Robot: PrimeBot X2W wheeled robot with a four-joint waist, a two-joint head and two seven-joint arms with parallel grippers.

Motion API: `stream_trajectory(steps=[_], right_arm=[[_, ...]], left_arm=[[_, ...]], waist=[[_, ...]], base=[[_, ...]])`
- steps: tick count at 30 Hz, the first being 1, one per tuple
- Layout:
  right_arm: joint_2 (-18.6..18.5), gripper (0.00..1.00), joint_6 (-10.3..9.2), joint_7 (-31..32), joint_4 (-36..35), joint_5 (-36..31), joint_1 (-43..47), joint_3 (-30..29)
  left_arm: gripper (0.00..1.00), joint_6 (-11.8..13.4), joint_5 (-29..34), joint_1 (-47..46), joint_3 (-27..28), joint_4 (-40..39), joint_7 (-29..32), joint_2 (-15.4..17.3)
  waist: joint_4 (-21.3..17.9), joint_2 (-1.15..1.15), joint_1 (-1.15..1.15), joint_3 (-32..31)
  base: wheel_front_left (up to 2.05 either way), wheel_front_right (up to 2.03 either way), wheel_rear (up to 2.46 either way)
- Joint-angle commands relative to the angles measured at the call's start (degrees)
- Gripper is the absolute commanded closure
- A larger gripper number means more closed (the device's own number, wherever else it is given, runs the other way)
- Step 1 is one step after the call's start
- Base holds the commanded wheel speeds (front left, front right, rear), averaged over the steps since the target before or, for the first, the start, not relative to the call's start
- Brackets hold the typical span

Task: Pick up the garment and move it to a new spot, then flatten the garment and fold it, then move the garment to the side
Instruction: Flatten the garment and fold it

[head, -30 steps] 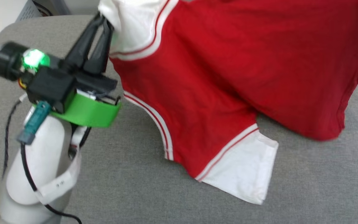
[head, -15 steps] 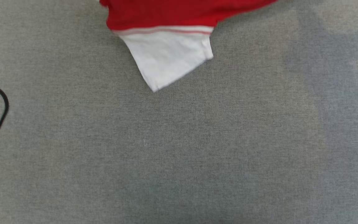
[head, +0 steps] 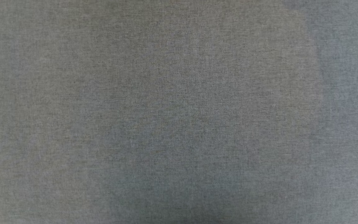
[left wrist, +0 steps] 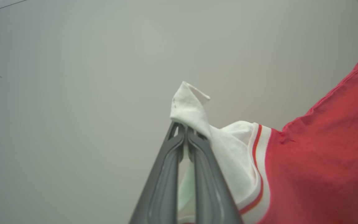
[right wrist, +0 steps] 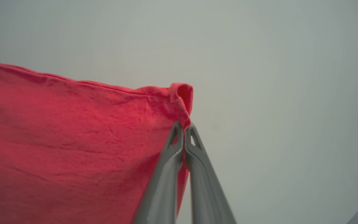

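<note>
While aloft, garment (left wrist: 322,161) red & wht

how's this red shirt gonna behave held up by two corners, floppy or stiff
Likely floppy: the garment wrinkles in soft folds beside the right gripper. Probably light: the left gripper holds it by just the tip of a white sleeve. Such small bites might slip if it swings.

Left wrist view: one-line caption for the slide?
Left gripper shut on the tip of a white sleeve of the red garment.
</note>
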Motion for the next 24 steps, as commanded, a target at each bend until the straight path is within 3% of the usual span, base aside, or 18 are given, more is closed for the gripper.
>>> stream_trajectory(steps=[1,8,13,15,17,24], right_arm=[[0.55,1.0,-0.03,-0.83,1.31,-0.45,-1.12,0.54],[1.86,1.0,-0.03,-4.93,6.75,1.64,0.16,4.8],[2.32,1.0,-0.03,-8.78,8.22,4.77,5.51,8.6],[2.29,1.0,-0.03,-10.28,8.16,6.39,8.92,10.52],[1.79,1.0,-0.03,-12.4,7.25,9.78,16.22,14.04],[-0.41,1.0,-0.03,-14.81,4.08,15.82,29.91,20.48]], left_arm=[[1.0,-0.15,-0.83,-1.02,-0.9,1.01,-0.59,-0.01],[1.0,-0.15,-4.18,1.99,-4.97,4.36,-2.43,0.56],[1.0,-0.15,-5.08,8.16,-6.71,2.36,-2.76,2.22],[1.0,-0.15,-4.63,12.68,-6.13,-0.18,-2.78,3.18],[1.0,0.01,-3.59,22.9,-4.1,-4.68,-2.79,4.45],[1.0,1.65,-2.7,43.13,0.23,-13.02,-2.8,5.3]], waist=[[0.11,0.0,-0.01,0.56],[0.31,0.0,-0.01,1.72],[0.12,0.0,-0.01,1.41],[0.13,0.0,-0.01,0.58],[0.13,0.0,-0.01,-2.04],[0.45,0.0,-0.01,-8.12]], base=[[0.0,0.0,0.0],[0.0,0.0,0.0],[0.0,0.0,0.0],[0.0,0.0,0.0],[0.0,0.0,0.0],[0.0,0.0,0.0]])
